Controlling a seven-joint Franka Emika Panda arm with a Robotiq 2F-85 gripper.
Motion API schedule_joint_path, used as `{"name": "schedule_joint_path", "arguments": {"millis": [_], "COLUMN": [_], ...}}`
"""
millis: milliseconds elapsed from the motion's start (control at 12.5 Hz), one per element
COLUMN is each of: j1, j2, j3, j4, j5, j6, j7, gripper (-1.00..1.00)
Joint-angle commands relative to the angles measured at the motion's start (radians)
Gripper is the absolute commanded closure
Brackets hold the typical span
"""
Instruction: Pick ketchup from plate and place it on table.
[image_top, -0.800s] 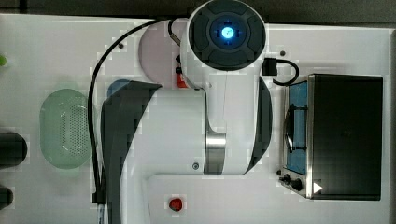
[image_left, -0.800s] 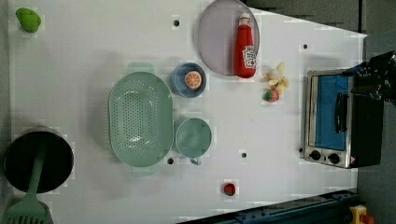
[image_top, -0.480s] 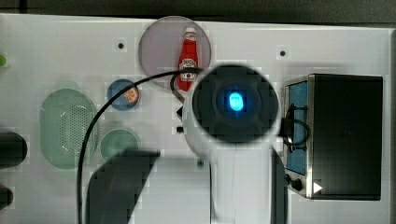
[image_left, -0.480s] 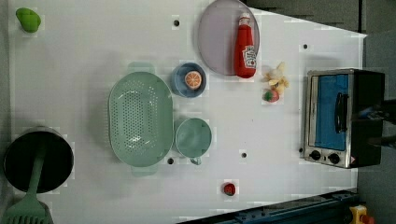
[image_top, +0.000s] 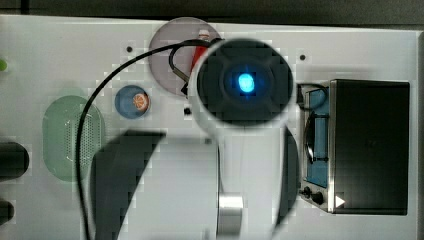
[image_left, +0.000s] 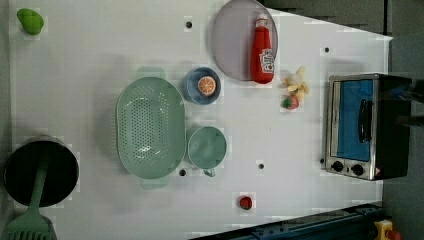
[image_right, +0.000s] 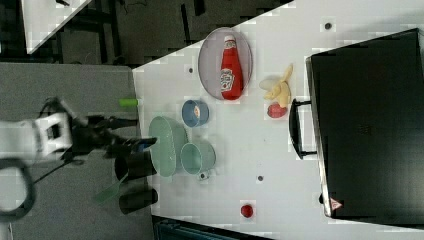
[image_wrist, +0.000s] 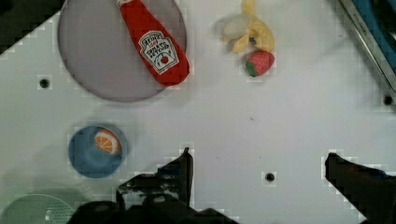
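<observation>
The ketchup (image_left: 262, 50), a red bottle with a white cap and label, lies flat on the right side of the pale grey-lilac plate (image_left: 231, 40) at the far edge of the white table (image_left: 75, 60). The wrist view shows the ketchup (image_wrist: 156, 44) on the plate (image_wrist: 93, 56), well away from my gripper (image_wrist: 259, 161). The gripper hangs high over bare table, open wide, with nothing between its dark fingertips (image_wrist: 184, 163). In the top view my arm's blue-lit head (image_top: 245, 82) covers most of the ketchup (image_top: 202, 37) and part of the plate (image_top: 167, 50).
A peeled banana (image_left: 297, 82) and a strawberry (image_left: 290, 102) lie right of the plate, beside a toaster oven (image_left: 365, 125). A blue bowl with an orange slice (image_left: 201, 86), a green basket (image_left: 150, 127), a green cup (image_left: 206, 147), a red button (image_left: 245, 202) and a black pot (image_left: 40, 170) fill the left view's left and middle.
My arm's blue-lit head has shifted across the top view and now looms larger over the plate's right side. The ketchup and plate have not moved.
</observation>
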Motion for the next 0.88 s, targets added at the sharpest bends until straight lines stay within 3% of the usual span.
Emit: {"name": "schedule_joint_path", "arguments": {"millis": [80,880], "j1": [-0.005,0.018], "j2": [0.150,0.454], "j3": [0.021,0.056], "j4": [-0.038,0.005], "j5": [0.009,0.003], "j6": [0.048,0.347], "j7": [-0.159,-0.501], "gripper": [-1.00,-1.00]}}
